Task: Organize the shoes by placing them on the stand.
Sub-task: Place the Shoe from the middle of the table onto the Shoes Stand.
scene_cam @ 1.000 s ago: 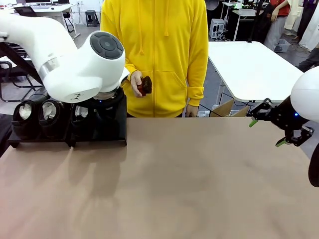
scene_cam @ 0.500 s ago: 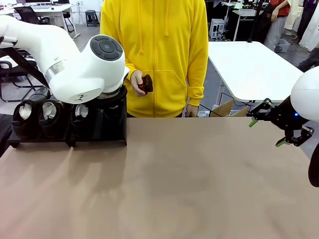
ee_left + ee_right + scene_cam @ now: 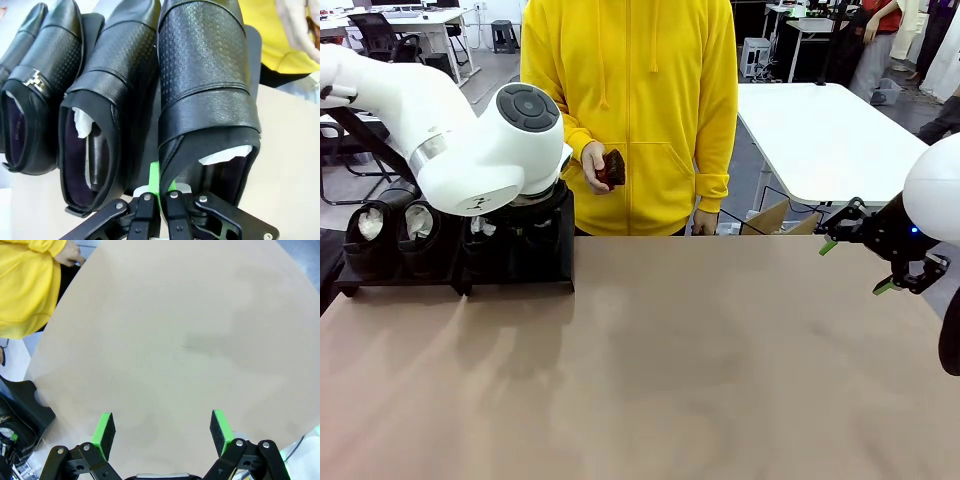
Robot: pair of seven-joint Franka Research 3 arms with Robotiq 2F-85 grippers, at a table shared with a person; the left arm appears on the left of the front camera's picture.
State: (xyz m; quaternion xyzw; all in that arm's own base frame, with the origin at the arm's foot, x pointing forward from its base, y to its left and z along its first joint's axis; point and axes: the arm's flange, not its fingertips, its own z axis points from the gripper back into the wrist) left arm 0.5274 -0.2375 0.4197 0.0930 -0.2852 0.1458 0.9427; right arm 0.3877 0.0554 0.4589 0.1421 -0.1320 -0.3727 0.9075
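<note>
Front view: white left arm (image 3: 470,140) reaches over the low matte-black metal stand (image 3: 450,275) at the far left of the tan counter (image 3: 650,370). Glossy black leather dress shoes stuffed with crumpled white paper (image 3: 390,235) sit in a row on the stand, heels toward the robot; the arm hides the rightmost ones.

Left wrist view: left gripper (image 3: 160,192), fingers together, clamped on the heel rim of the perforated black shoe at the right end of the row (image 3: 205,80), one green pad (image 3: 154,177) showing against the leather. Neighbouring black shoe (image 3: 107,115) just beside it, and a shoe with a metal buckle (image 3: 42,95) further along. Cannot tell if the gripped shoe rests fully on the stand.

Right gripper (image 3: 880,258) hovers at the far right edge of the counter, fingers wide apart, holding nothing; right wrist view shows its green pads (image 3: 106,427) over bare counter.

Person in a yellow hoodie (image 3: 640,110) stands at the far side, one hand (image 3: 595,165) holding a small dark object (image 3: 612,168).
</note>
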